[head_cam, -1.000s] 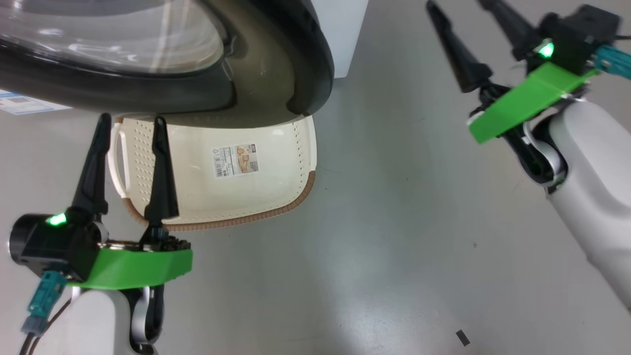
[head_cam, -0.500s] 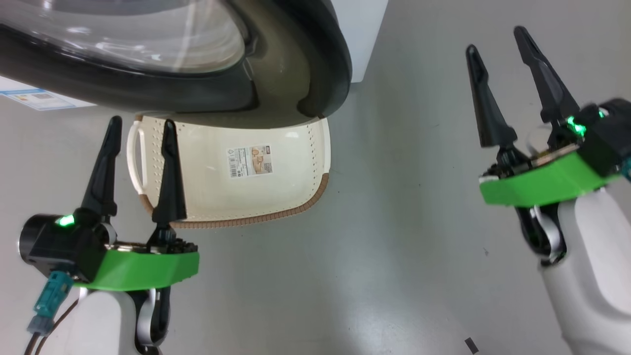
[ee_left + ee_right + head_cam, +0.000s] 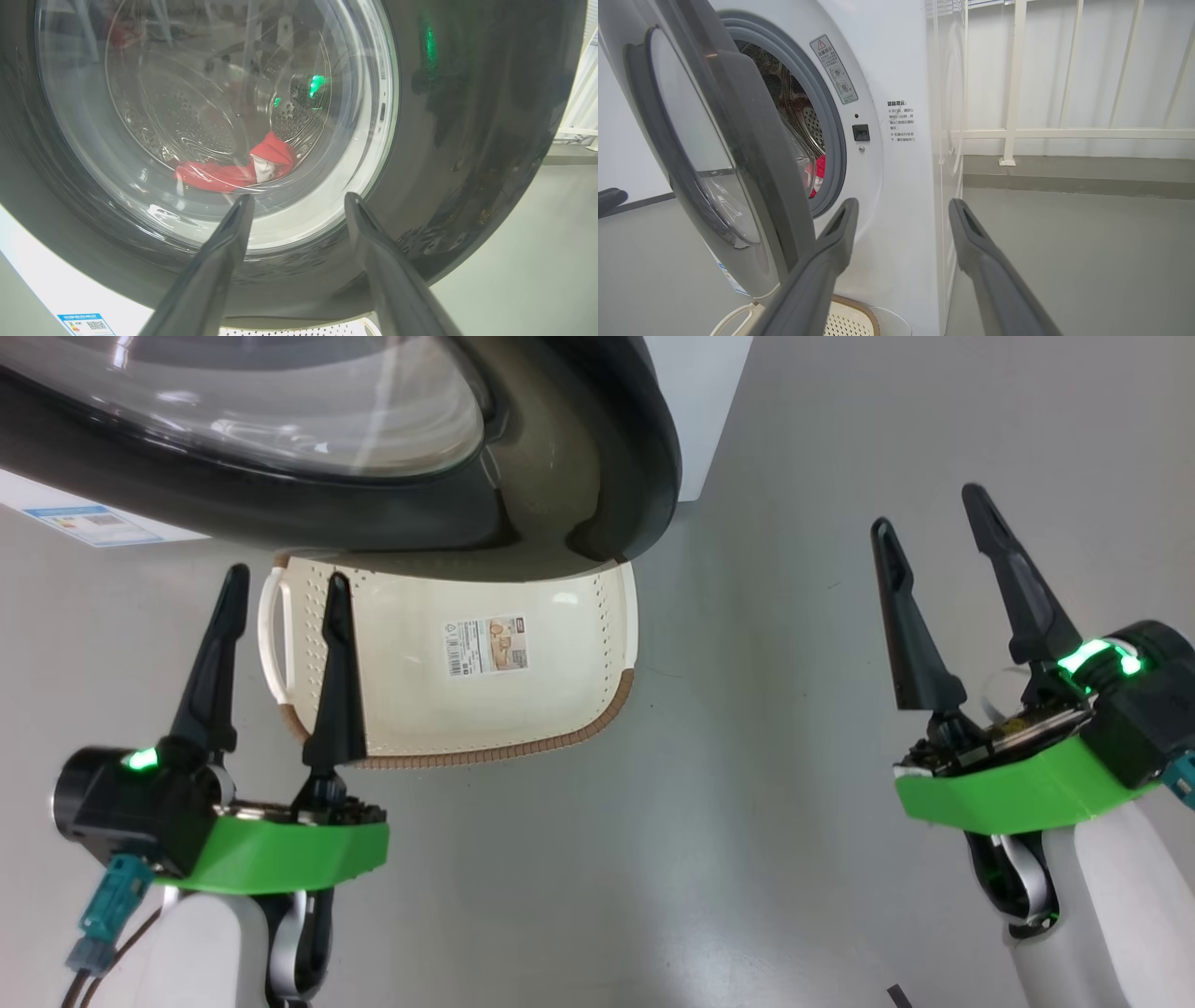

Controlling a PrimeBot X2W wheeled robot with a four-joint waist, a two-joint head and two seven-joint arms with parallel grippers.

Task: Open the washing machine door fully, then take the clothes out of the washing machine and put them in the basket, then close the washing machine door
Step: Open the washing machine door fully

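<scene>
**Black-rimmed door part open, both my grippers empty**

Glossy black and bulging glass take up much of my head view: the washing machine door [image 3: 308,518] hangs ajar, swung only partway off the washing machine [image 3: 896,186]. My right wrist view shows a narrow gap between it and the grey rubber ring [image 3: 833,140]. The clothes [image 3: 224,175] lie red at the bottom of the drum, seen through the glass. The basket [image 3: 560,709] sits on the floor below the door, close against the machine's front and partly hidden by the rim.

My left gripper [image 3: 288,574] is spread wide and holds nothing, up in front of the door's lower rim. My right gripper [image 3: 926,506] is equally spread and empty, well off to the side over bare floor.

I judge the first step unfinished, and that is where the trouble lies:

- Reaching for the clothes through this gap would jam my forearm against the door.
- A finger pressed on the slick rim could skid off, so the door stays half open.
- Pushing on the glass bowl instead of the rim risks glancing off its curve.
- I cannot tell how much room the door's lower edge has above the basket, and a swing might nudge it away.
</scene>
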